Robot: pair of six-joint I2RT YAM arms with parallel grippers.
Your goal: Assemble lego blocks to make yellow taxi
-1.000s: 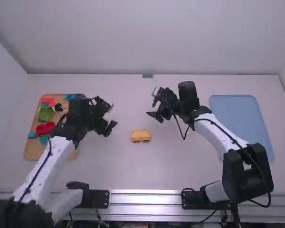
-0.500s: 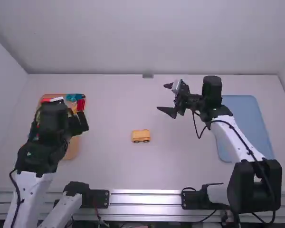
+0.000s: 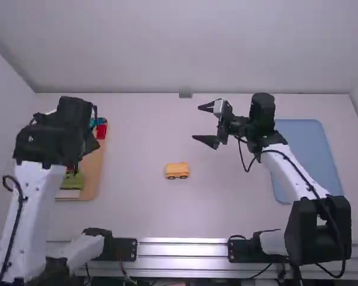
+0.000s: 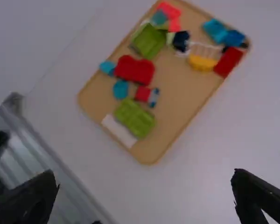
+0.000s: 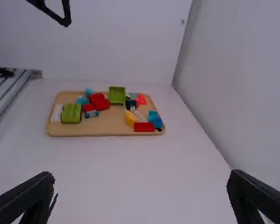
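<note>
While the yellow car body (image 3: 178, 171) stands on its dark wheels mid-table, the left gripper (image 4: 145, 178) is over by the wooden tray (image 4: 178, 103), and there's a reason for that: the loose parts are all here! Its fingers are spread wide, nothing between them, which looks right for choosing a piece and coming down around it. And what a choice: the big red block (image 4: 134, 70) beside two small blue pieces, a green block (image 4: 134, 117) against a white piece at one end, and near the other, the yellow piece (image 4: 202, 63), just beside a red brick (image 4: 228, 61). That yellow one looks the likeliest pick for a taxi, but the neighbours are snug; a careless finger could nudge the red brick along too.

Across the table, the right gripper (image 3: 198, 123) hangs beyond the car body and a little to its right, fingers apart and empty. A sensible spot, I'd say: near enough to steady the body when a part needs pressing on, yet out of the other arm's way. The body sits between the arms, handy for both, well apart from the blue tray (image 3: 310, 156). The build looks part done, with the top to finish.
</note>
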